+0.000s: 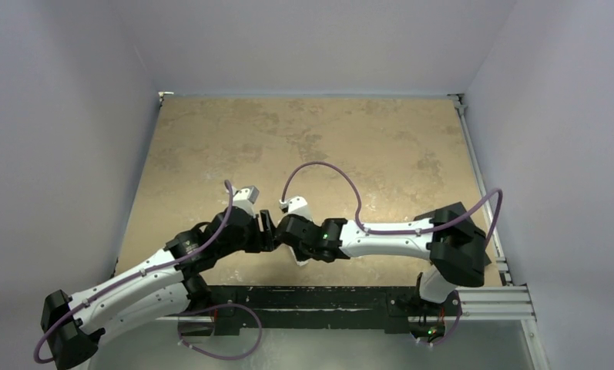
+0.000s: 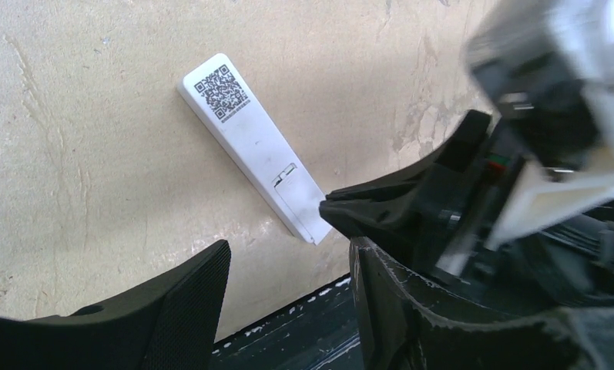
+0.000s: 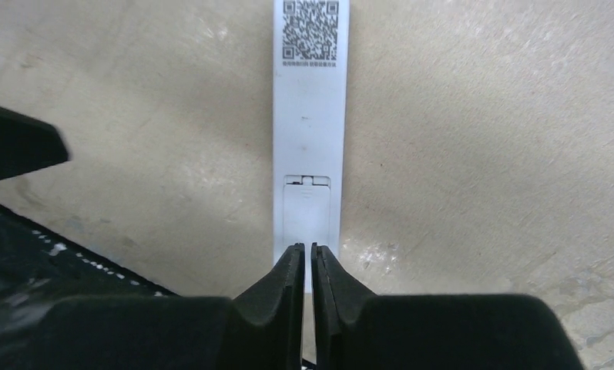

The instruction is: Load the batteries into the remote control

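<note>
The remote control (image 2: 249,142) lies flat on the tan table with its plain white back up. It shows a QR label at its far end and a closed battery cover (image 3: 310,208) at its near end. My right gripper (image 3: 304,250) is shut and empty, its tips resting at the cover end of the remote (image 3: 311,116). It also shows in the left wrist view (image 2: 365,212). My left gripper (image 2: 288,254) is open and empty, hovering just beside that end. In the top view both grippers (image 1: 263,227) (image 1: 284,226) meet and hide part of the remote. No batteries are in view.
The black front rail of the table (image 2: 303,331) runs close under both grippers and also shows in the right wrist view (image 3: 26,254). A finger of the left gripper (image 3: 15,146) sits at the left of the right wrist view. Grey walls enclose the table (image 1: 311,146).
</note>
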